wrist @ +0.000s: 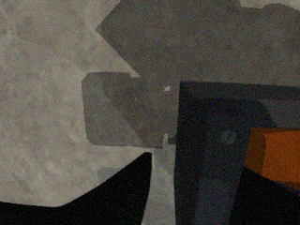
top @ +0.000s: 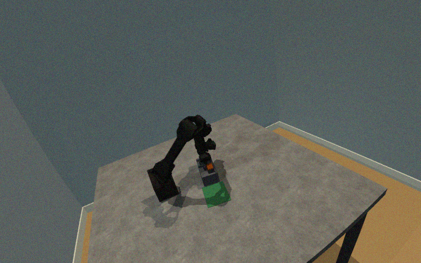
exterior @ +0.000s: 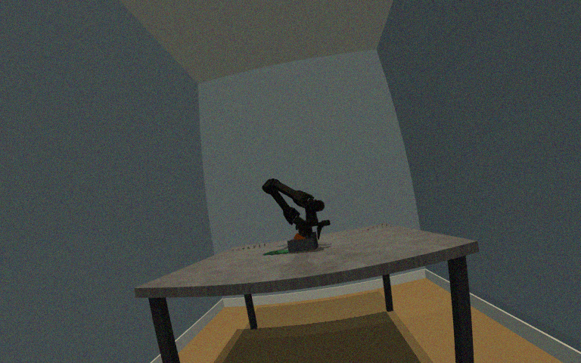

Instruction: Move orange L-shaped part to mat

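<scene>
The orange part [top: 210, 166] [exterior: 299, 236] [wrist: 281, 155] is tipped in the pocket of the grey tray [top: 211, 179] [exterior: 302, 246] [wrist: 189, 141]. Its end nearer the mat stands up above the tray's rim in the exterior view. My gripper [top: 205, 160] [wrist: 184, 161] is partly open, with nothing between its fingers. It is down at the tray's end away from the mat. In the wrist view one finger is outside the tray wall and the other is over the pocket, overlapping the part. That finger hides the part's L-shaped end and any contact. The green mat [top: 214, 200] [exterior: 274, 252] is bare.
The mat lies against the tray's near end in the top view. The arm's base [top: 164, 187] stands to the left of the tray. The table top [top: 263, 201] [exterior: 355, 256] carries them all, and the arm's shadow falls around the tray and mat.
</scene>
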Robot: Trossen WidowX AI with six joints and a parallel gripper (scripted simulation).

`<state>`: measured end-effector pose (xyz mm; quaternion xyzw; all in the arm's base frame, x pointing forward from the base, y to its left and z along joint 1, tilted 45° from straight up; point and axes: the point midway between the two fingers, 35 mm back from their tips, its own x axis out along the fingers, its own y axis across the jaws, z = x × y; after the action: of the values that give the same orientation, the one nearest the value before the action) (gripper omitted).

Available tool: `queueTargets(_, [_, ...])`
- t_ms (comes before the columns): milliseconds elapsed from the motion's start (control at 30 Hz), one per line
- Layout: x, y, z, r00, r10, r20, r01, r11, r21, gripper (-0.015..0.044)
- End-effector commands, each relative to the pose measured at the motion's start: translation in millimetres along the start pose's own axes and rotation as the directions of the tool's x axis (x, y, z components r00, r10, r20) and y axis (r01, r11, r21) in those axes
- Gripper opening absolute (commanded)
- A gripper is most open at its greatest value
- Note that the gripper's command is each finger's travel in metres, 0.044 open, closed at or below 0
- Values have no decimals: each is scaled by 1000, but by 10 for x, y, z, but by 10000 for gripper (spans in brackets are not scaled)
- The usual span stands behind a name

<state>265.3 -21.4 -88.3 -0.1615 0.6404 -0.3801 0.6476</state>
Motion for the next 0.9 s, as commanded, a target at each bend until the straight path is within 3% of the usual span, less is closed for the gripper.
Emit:
queueTargets(0, [-61, 34, 1, 1000, 3, -3, -3, 1000, 3, 180])
queueTargets(267, [-973, -74, 2, 1000, 6, -4, -6, 1000, 2, 180])
queueTargets(867, [-977, -60, 24, 1000, 10, 11, -10, 1000, -2, 180])
